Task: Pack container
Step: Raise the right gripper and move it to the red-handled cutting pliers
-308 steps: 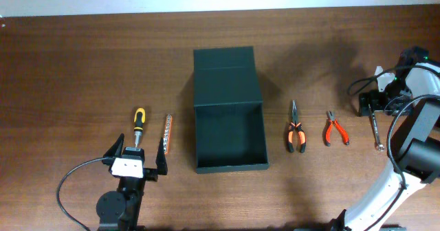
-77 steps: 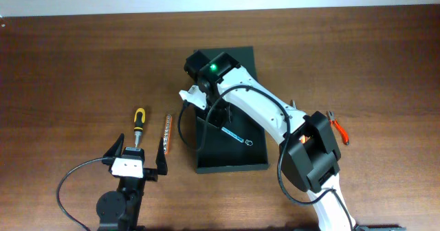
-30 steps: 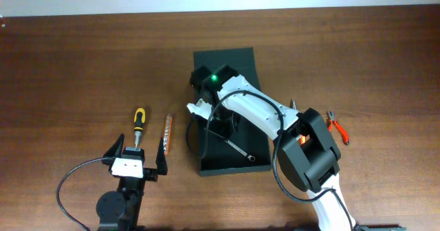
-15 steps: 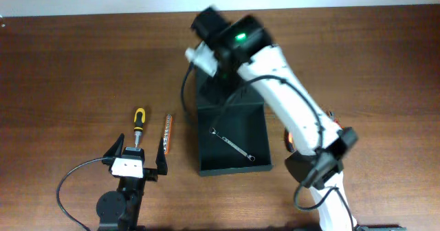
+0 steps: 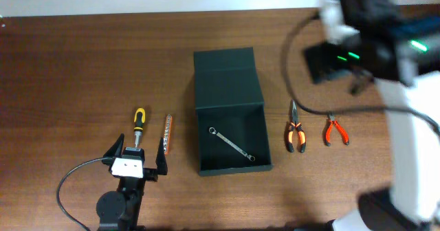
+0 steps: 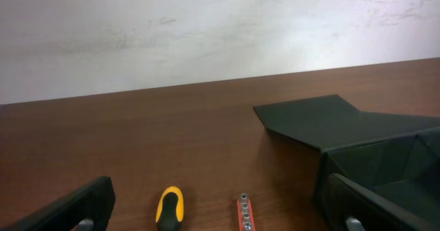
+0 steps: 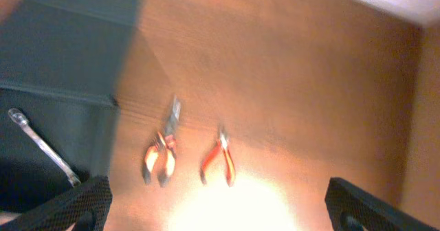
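The dark green-black container (image 5: 225,80) stands open mid-table with its flap lid folded back. A silver wrench (image 5: 231,144) lies inside it. My right gripper (image 5: 335,60) is blurred, high above the table to the right of the container. In the right wrist view it (image 7: 227,217) is wide open and empty above two pliers, with the container (image 7: 62,86) and the wrench (image 7: 41,148) at the left. My left gripper (image 5: 137,163) rests open at the front left. In the left wrist view it (image 6: 220,221) is empty, with the container (image 6: 385,148) at the right.
A yellow-handled screwdriver (image 5: 139,124) and an orange bit holder (image 5: 167,135) lie left of the container, just ahead of my left gripper. Long-nose pliers (image 5: 296,129) and smaller red pliers (image 5: 335,129) lie to its right. A pale wall runs behind the table.
My right arm left the wrench in the container, rose out of it and swung up and to the right. The left arm has not moved.
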You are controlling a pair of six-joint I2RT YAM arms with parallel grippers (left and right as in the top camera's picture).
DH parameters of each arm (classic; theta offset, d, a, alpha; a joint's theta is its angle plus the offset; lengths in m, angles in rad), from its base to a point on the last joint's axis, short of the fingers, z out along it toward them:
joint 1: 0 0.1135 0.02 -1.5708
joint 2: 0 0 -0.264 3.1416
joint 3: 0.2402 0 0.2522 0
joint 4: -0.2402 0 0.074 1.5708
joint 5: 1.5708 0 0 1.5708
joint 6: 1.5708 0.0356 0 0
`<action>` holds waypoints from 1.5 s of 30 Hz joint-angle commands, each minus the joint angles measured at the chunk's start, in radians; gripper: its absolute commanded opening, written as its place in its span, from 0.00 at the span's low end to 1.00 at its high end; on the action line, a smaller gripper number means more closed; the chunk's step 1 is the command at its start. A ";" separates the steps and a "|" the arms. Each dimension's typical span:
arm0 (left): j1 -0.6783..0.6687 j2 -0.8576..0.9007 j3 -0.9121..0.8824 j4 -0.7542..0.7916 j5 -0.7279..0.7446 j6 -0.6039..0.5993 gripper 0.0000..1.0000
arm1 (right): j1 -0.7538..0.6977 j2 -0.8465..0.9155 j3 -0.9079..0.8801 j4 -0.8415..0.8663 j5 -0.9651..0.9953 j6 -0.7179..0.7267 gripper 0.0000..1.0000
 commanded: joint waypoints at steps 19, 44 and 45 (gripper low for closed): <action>0.005 -0.008 -0.004 -0.003 0.008 0.012 0.99 | -0.383 -0.164 -0.782 0.340 -0.318 -0.241 0.99; 0.005 -0.008 -0.004 -0.003 0.008 0.013 0.99 | -0.424 0.212 -0.795 0.369 -0.259 -0.340 0.99; 0.005 -0.008 -0.004 -0.003 0.008 0.013 0.99 | -0.436 0.213 -0.797 0.373 -0.259 -0.340 0.99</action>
